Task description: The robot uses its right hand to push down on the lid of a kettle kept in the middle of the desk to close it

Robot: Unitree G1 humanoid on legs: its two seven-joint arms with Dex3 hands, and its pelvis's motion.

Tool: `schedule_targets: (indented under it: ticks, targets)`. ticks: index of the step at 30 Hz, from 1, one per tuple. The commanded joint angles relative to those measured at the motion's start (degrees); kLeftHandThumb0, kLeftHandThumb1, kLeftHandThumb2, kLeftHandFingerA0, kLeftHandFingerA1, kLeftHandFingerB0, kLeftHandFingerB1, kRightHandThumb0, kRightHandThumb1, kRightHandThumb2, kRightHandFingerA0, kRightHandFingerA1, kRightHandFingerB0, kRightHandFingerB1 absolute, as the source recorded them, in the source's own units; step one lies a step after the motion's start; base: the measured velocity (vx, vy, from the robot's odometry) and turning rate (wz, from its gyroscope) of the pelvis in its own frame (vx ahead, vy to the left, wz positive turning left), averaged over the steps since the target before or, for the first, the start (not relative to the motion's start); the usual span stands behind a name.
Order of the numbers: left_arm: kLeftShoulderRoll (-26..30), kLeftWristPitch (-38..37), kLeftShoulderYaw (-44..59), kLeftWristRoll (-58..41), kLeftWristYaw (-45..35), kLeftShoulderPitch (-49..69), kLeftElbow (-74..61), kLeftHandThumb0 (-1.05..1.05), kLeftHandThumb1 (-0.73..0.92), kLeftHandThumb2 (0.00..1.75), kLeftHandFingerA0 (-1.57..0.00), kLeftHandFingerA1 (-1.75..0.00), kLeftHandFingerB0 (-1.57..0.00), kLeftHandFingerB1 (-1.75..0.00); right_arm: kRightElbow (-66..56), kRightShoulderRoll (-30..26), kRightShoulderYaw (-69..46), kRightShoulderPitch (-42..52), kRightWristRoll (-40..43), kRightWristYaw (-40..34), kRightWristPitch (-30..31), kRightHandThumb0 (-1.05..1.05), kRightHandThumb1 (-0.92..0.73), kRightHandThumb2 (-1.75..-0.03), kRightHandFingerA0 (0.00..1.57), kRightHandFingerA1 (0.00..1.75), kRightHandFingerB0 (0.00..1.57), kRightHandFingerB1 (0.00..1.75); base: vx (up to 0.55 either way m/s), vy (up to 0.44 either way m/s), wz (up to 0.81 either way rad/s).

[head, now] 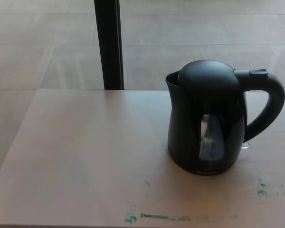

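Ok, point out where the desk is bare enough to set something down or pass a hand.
The widest bare patch of the desk runs from its left edge to the kettle, below the black post. A thin strip lies in front of the kettle, above the green marks. The right side is tight: the handle reaches nearly to the picture's edge. No hand is in view.

One kettle [206,128], one desk [85,152], one black post [109,42].
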Motion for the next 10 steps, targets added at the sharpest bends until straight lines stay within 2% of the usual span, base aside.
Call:
schedule_targets:
  ticks: [1, 4, 5, 6, 7, 8, 10]
  targets:
    - [0.40, 0.72, 0.60, -1.03, 0.44, -0.26, 0.36, -0.72, 0.53, 0.89, -0.56, -0.64, -0.26, -0.45, -0.65, -0.83, 0.49, 0.45, 1.89, 0.09, -0.57, -0.70, -0.86, -0.68, 0.26, 0.32, 0.02, 0.17, 0.00, 0.000, 0.00]
    - [0.28, 0.38, -0.11, -0.39, 0.11, -0.60, 0.03, -0.72, 0.55, 0.91, -0.50, -0.62, -0.25, -0.46, -0.20, -1.33, 1.25, 0.63, 1.39, 0.11, -1.25, -0.75, -0.88, -0.68, 0.25, 0.32, 0.01, 0.16, 0.00, 0.000, 0.00]
    - [0.29, 0.39, -0.10, -0.40, 0.21, -0.74, 0.25, -0.71, 0.54, 0.90, -0.50, -0.61, -0.25, -0.46, -0.30, -1.01, 0.30, 0.05, 2.83, -0.83, -0.03, -0.74, -0.84, -0.67, 0.28, 0.32, 0.05, 0.19, 0.00, 0.000, 0.00]
    - [0.26, 0.16, -0.14, -0.38, 0.19, -0.73, 0.33, -0.66, 0.66, 0.60, -0.54, -0.52, -0.30, -0.33, -0.16, -0.93, -0.53, -0.54, 4.22, -1.35, 1.28, -0.74, -0.83, -0.67, 0.29, 0.32, 0.03, 0.18, 0.00, 0.000, 0.00]
    - [0.24, -0.17, -0.27, -0.25, 0.14, -0.71, 0.42, -0.66, 0.67, 0.60, -0.54, -0.52, -0.31, -0.33, -0.42, -0.89, -0.66, -0.64, 4.60, -1.71, 1.97, -0.76, -0.67, -1.03, 0.23, 0.49, 0.01, 0.23, 0.00, 0.000, 0.00]
    - [0.21, -0.45, -0.35, -0.15, 0.10, -0.69, 0.55, -0.73, 0.55, 0.90, -0.50, -0.61, -0.27, -0.47, -1.07, -0.80, -0.53, -0.52, 4.52, -2.22, 2.49, -0.78, -0.69, -1.03, 0.24, 0.48, 0.02, 0.22, 0.00, 0.000, 0.00]
    - [0.19, -0.52, -0.32, -0.22, 0.06, -0.68, 0.61, -0.73, 0.55, 0.90, -0.50, -0.61, -0.27, -0.47, -1.51, -0.76, -0.34, -0.38, 4.41, -2.56, 2.73, -0.78, -0.69, -1.03, 0.24, 0.48, 0.02, 0.22, 0.00, 0.000, 0.00]
